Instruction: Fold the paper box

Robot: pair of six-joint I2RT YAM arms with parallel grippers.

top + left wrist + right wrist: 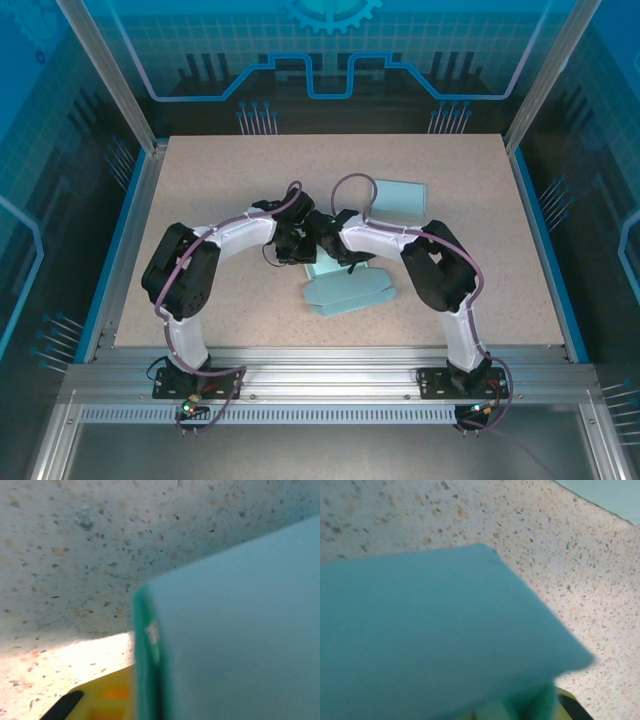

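The teal paper box (350, 291) lies partly flat on the speckled table, just in front of both grippers. My left gripper (297, 245) and right gripper (327, 246) meet at its far edge. In the left wrist view a raised teal panel of the paper box (240, 630) stands edge-on right beside one yellow finger (102, 700); the other finger is hidden. In the right wrist view a lifted panel of the paper box (430, 630) covers the jaws, with a yellow-green finger (566, 706) showing beneath its corner.
A second flat teal box (400, 198) lies at the back right of the table (200, 180); its corner (615, 495) shows in the right wrist view. Glass walls and aluminium posts ring the table.
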